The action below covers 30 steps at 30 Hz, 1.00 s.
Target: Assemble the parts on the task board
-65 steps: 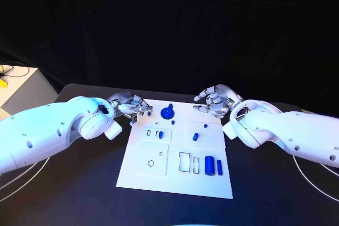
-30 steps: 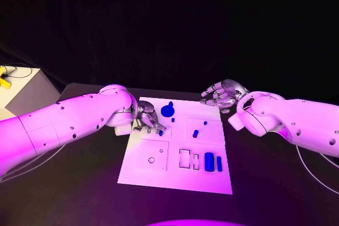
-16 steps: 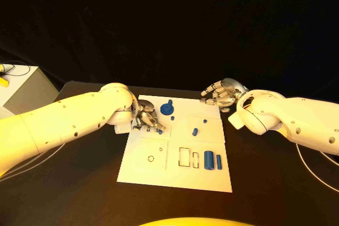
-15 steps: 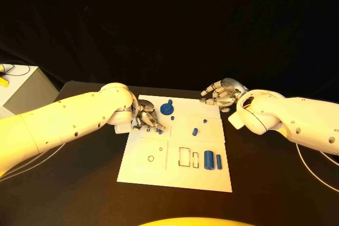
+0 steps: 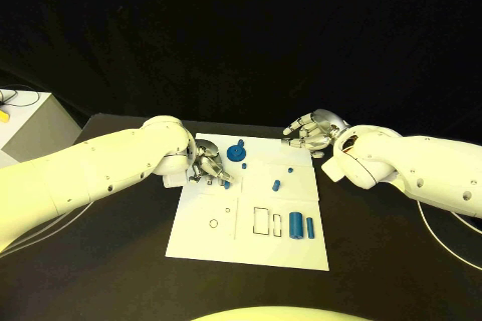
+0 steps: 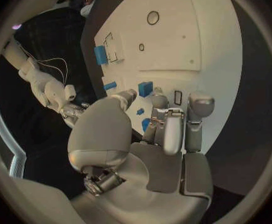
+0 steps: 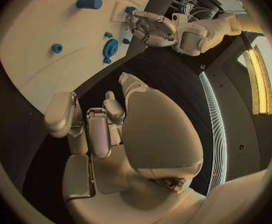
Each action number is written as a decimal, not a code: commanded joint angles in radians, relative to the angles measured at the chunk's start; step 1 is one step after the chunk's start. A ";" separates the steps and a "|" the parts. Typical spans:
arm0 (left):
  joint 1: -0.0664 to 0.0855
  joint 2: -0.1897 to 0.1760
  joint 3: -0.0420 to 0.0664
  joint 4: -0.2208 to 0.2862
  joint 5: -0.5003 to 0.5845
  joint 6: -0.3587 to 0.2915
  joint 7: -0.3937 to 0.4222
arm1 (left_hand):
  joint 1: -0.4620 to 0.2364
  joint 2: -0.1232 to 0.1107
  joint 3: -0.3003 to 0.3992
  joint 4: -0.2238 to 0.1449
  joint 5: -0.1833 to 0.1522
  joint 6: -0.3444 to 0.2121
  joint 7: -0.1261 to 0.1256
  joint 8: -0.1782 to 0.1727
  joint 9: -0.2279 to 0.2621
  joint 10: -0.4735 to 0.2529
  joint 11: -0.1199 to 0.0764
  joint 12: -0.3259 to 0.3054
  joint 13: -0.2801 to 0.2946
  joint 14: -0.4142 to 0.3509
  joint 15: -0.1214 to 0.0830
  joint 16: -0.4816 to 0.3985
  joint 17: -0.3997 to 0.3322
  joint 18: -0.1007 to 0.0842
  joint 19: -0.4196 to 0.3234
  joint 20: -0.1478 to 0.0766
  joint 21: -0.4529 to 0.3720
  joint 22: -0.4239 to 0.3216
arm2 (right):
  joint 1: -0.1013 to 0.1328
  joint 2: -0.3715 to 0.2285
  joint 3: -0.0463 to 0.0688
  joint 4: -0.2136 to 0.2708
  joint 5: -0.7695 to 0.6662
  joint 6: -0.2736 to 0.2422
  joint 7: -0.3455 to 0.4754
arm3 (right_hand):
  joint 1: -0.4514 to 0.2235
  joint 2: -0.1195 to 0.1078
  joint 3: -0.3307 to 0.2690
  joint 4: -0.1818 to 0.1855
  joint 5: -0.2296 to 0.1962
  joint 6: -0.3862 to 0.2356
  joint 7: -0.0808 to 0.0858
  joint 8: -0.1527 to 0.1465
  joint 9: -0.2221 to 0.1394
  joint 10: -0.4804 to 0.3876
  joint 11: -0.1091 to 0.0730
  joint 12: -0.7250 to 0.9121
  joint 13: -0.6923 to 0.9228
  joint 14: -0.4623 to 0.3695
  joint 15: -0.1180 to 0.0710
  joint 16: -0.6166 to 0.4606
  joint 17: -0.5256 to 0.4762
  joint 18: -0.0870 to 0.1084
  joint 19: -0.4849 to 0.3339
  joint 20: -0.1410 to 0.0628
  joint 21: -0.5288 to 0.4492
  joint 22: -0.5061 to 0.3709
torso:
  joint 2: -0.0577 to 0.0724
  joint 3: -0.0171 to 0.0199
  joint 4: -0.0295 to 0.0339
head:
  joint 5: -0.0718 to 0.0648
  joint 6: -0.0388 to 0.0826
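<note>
Two hands (image 5: 208, 165) (image 5: 309, 133) flank one task board (image 5: 247, 244) bearing several blue parts (image 5: 297, 224).

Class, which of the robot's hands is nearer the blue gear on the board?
Left. The left hand hovers just beside the blue gear; the right hand hangs beyond the board's far corner.

The left hand (image 5: 208, 166) sits low over the far left part of the board (image 5: 201, 244), blocking the small slots and the blue block (image 5: 227, 184) there. The gear (image 5: 236, 152) stands just beyond it. The right hand (image 5: 309, 134) hangs off the board's far right corner, clear of it. Between them lies open board; the cylinder (image 5: 297, 224) and bar (image 5: 311, 228) occupy the near right.
</note>
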 commanded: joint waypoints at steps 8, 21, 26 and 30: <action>0.001 0.006 -0.001 -0.002 0.017 0.030 0.001 | 0.018 0.006 -0.011 0.001 0.000 0.007 -0.007 0.021 0.012 -0.009 -0.002 -0.001 0.001 0.030 -0.010 0.000 0.049 -0.008 -0.010 -0.002 0.001 0.000 | -0.001 0.008 -0.001 -0.004 -0.011 0.027 0.001 | -0.008 0.000 0.006 0.001 -0.006 -0.006 0.000 0.002 0.001 -0.002 -0.001 -0.003 -0.002 0.021 0.007 -0.004 0.029 0.009 -0.010 -0.001 -0.005 -0.002 | 0.000 0.0012 -0.0017 | 0.003 -0.004; 0.000 0.013 -0.003 -0.007 0.018 0.041 0.001 | 0.023 0.003 -0.017 0.000 -0.001 0.009 -0.009 0.029 0.018 -0.007 -0.003 0.001 0.003 0.031 -0.011 0.001 0.051 -0.008 -0.009 -0.003 0.003 0.003 | -0.002 0.013 -0.001 -0.002 -0.011 0.031 0.000 | -0.010 0.000 0.007 0.002 -0.008 -0.006 -0.001 0.003 0.001 -0.004 -0.001 -0.005 -0.005 0.020 0.007 -0.006 0.026 0.011 -0.012 -0.001 -0.011 -0.006 | 0.002 0.0018 -0.0009 | 0.003 -0.007; 0.000 0.015 -0.004 -0.010 0.018 0.043 0.001 | 0.028 0.005 -0.018 0.000 0.000 0.010 -0.011 0.034 0.021 -0.006 -0.005 0.002 0.005 0.031 -0.012 0.002 0.053 -0.008 -0.010 -0.003 0.003 0.003 | -0.002 0.015 -0.001 -0.002 -0.011 0.033 -0.001 | -0.011 0.000 0.007 0.002 -0.009 -0.006 -0.001 0.004 0.001 -0.004 -0.001 -0.004 -0.005 0.020 0.007 -0.006 0.027 0.010 -0.012 -0.001 -0.011 -0.006 | 0.003 0.0020 -0.0016 | 0.002 -0.008; 0.000 0.016 -0.005 -0.011 0.020 0.042 0.002 | 0.050 0.018 -0.013 -0.002 0.002 0.007 -0.014 0.043 0.029 -0.006 -0.008 0.003 0.006 0.032 -0.015 0.003 0.056 -0.009 -0.010 -0.005 0.006 0.006 | -0.002 0.015 -0.001 -0.002 -0.011 0.034 -0.002 | -0.011 0.000 0.007 0.002 -0.009 -0.006 -0.001 0.004 0.001 -0.004 -0.001 -0.004 -0.005 0.020 0.007 -0.006 0.027 0.010 -0.012 -0.001 -0.011 -0.006 | 0.003 0.0022 -0.0011 | 0.001 -0.011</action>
